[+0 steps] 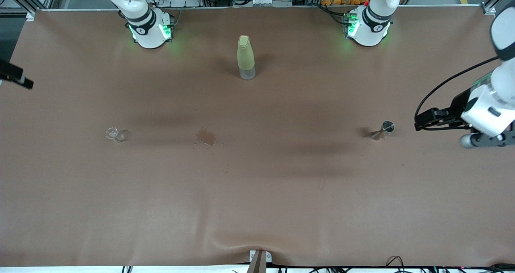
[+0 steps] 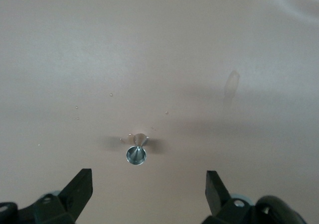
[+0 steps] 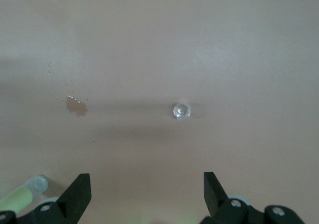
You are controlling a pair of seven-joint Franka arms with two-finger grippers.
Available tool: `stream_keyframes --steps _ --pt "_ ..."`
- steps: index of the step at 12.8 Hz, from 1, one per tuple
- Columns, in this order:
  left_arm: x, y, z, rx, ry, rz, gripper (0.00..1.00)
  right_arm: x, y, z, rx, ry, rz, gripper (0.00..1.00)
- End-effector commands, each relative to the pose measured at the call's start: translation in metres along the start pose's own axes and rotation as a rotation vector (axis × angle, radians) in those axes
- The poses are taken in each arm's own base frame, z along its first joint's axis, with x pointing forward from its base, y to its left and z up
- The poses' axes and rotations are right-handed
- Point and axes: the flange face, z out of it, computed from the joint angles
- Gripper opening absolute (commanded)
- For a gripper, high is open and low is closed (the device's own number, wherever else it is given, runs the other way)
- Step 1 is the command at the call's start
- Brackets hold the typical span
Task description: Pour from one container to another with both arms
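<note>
Front view first: we see a brown table (image 1: pixel 257 192) with a tall yellow-green bottle (image 1: pixel 246 57) standing upright in the upper middle of the frame, between the two arm bases. A small clear glass (image 1: pixel 115 134) stands at middle left, and a brown spill (image 1: pixel 206 137) lies between it and the centre. A small metal jigger (image 1: pixel 384 130) is at middle right, standing upright. The left arm (image 1: pixel 489 108) enters from the right edge, near the jigger; of the right arm (image 1: pixel 141 19) we see the base at top left and a dark piece at the left edge. Left wrist view: the left gripper (image 2: pixel 149 191) shows at the lower edge with its two fingers spread wide, holding nothing, and the jigger (image 2: pixel 136 152) appears just above the gap, on the table. Right wrist view: the right gripper (image 3: pixel 147 191) at the lower edge is also spread wide and empty. The glass (image 3: pixel 181 110) sits a little right of centre, the spill (image 3: pixel 77 105) at middle left, and the bottle (image 3: pixel 22 194) shows in the lower left corner.
</note>
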Motion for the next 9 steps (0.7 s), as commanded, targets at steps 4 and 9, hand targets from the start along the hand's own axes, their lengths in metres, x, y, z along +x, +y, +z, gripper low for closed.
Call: stream_keyframes --steps 4,9 --pt "-0.013 -0.009 -0.016 0.018 0.029 0.025 1.0 -0.01 -0.002 0.007 -0.15 0.017 0.046 1.0" --pt "-0.026 -0.012 -0.027 0.039 -0.004 0.047 1.0 0.019 -0.008 0.03 -0.155 0.079 0.048 1.0"
